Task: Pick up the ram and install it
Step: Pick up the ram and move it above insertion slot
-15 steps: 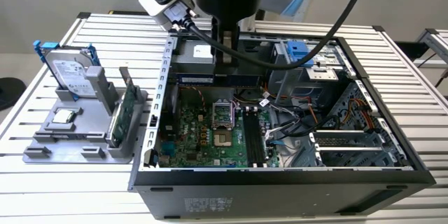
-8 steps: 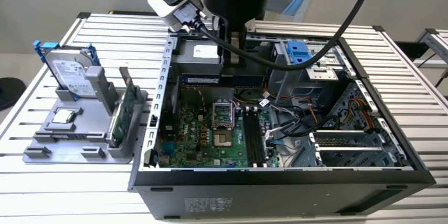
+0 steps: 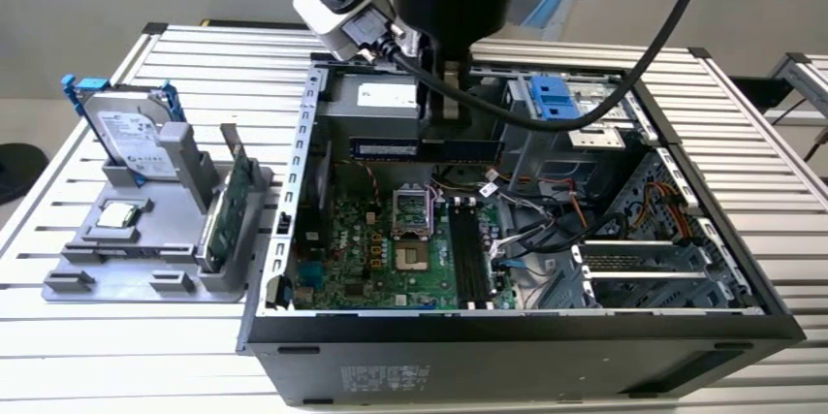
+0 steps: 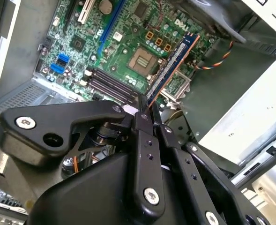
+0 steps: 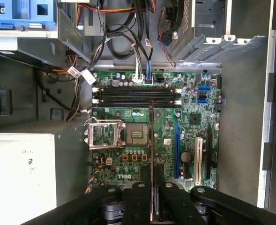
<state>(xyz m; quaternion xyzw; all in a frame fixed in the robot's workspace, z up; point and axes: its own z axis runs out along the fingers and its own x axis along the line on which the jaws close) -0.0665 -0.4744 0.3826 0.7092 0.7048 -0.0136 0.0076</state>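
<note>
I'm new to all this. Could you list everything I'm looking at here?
Computer case: one, black, open, on the table.
Circuit board: one, green, inside the case.
Memory stick: one, dark, held over the circuit board.
Hard drive: one, silver with blue rails, upright in the holder.
Card: one, green, upright in the holder.
Holder: one, grey, beside the case, exterior view's left.
Table: one, silver slats.
Fingers: black, shut on the memory stick.

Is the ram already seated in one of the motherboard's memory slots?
No, the gripper holds the ram clear of the motherboard, and the memory slots are empty.
</note>
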